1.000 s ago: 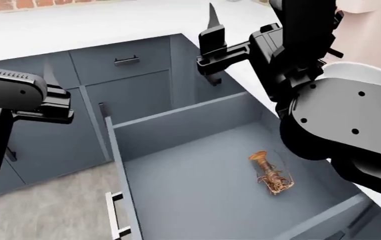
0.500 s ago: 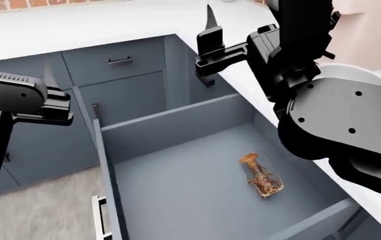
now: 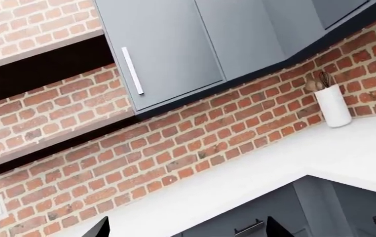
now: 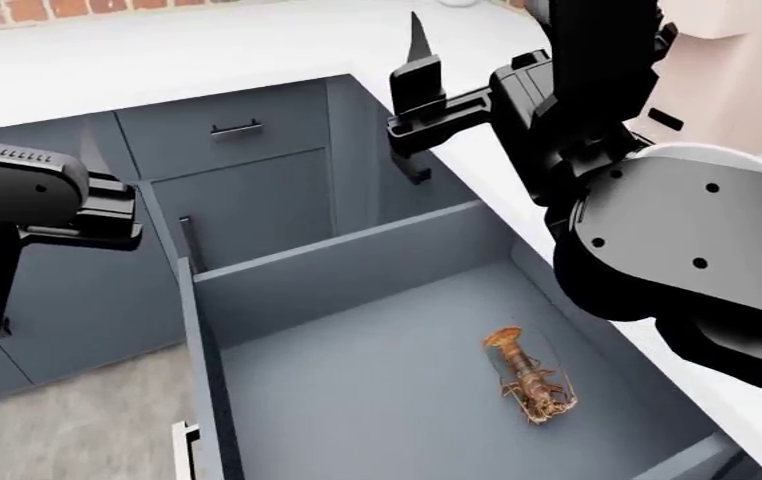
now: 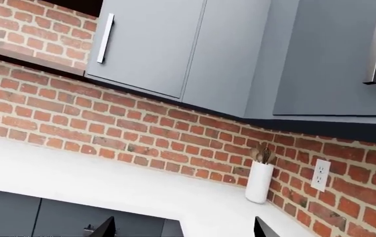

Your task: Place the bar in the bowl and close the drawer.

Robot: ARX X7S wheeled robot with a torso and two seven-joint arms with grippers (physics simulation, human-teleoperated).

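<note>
Open drawer point(image 4: 354, 300) with the bar point(image 4: 528, 378) inside; both arms are raised above it.

The bar lies flat on the drawer floor, near the right wall, touched by no gripper. The right gripper point(image 4: 415, 105) hangs over the counter point(image 4: 221, 50) edge behind the drawer, fingers wide apart and empty. The left gripper point(image 4: 94, 195) is at the left, beside the cabinets point(image 4: 248, 170); I cannot tell how wide it is. Only a white curved edge of the bowl point(image 4: 735, 150) shows behind the right arm, before the pink machine point(image 4: 741, 60).

Even, bright, diffuse simulator light fills all three views. The white counter point(image 4: 221, 50) is nearly washed out, the drawer point(image 4: 354, 380) interior is softly shaded, and edges are slightly soft.
</note>
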